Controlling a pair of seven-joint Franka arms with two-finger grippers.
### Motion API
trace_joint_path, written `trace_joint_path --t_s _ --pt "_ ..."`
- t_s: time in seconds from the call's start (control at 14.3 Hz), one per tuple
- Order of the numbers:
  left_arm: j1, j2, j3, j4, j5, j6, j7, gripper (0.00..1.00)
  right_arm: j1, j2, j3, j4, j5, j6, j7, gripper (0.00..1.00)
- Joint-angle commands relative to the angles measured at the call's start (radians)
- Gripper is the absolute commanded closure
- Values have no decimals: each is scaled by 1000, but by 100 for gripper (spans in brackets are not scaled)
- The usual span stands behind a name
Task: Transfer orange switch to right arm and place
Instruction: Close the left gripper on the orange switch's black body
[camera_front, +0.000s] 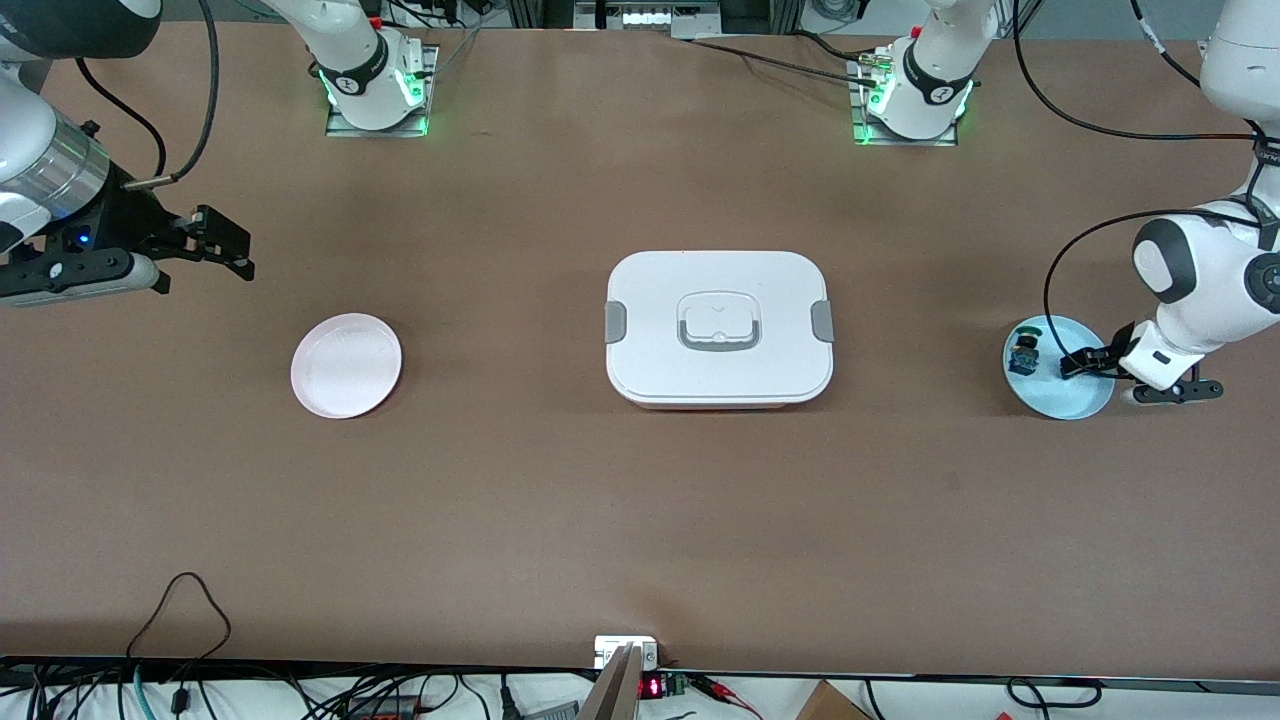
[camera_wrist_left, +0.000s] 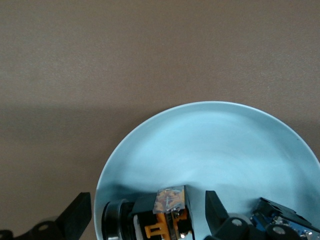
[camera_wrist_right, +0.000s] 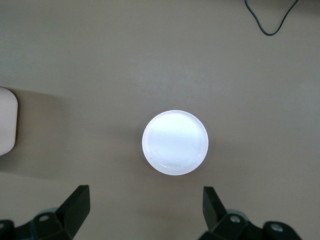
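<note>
2 robot arms reach over a brown tabletop (camera_front: 640, 520). The left pincer (camera_front: 1095, 362) is down low over a light blue plate (camera_front: 1075, 400) at the left arm's end of the tabletop. Its 2 black fingers (camera_wrist_left: 75, 217) are spread wide, released, and they grasp nothing. The orange switch (camera_wrist_left: 167, 217) lies on its side on the blue plate, right between those fingers, with a gap on each side of it. Its black body and orange part show in the left wrist view. In the front view the pincer hides it. A small dark switch with green and blue parts (camera_front: 1025, 350) sits on the same plate, just beside the left pincer and toward the middle of the tabletop.

The right pincer (camera_front: 225, 245) waits up in the air at the right arm's end of the tabletop. Its fingers (camera_wrist_right: 75, 207) are also spread wide and hold nothing. A small pink plate (camera_front: 346, 365) lies on the tabletop below it, seen between its fingers in the right wrist view.

A white lunch box (camera_front: 719, 327) with grey clips and a grey handle sits shut in the middle of the tabletop, well apart from both pincers.
</note>
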Motion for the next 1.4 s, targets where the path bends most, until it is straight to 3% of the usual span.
trace_joint_path --t_s 0.0,0.56,1.33 --pt "16 -8 -15 0 -21 0 -9 0 0 -10 -1 1 -8 -3 -10 0" --pt "15 -66 -22 -33 -20 -70 -104 0 -2 -10 -1 1 -10 -3 -10 0" --pt "21 -49 -33 -31 -20 -70 -100 4 0 -10 -1 1 -10 -3 -11 0"
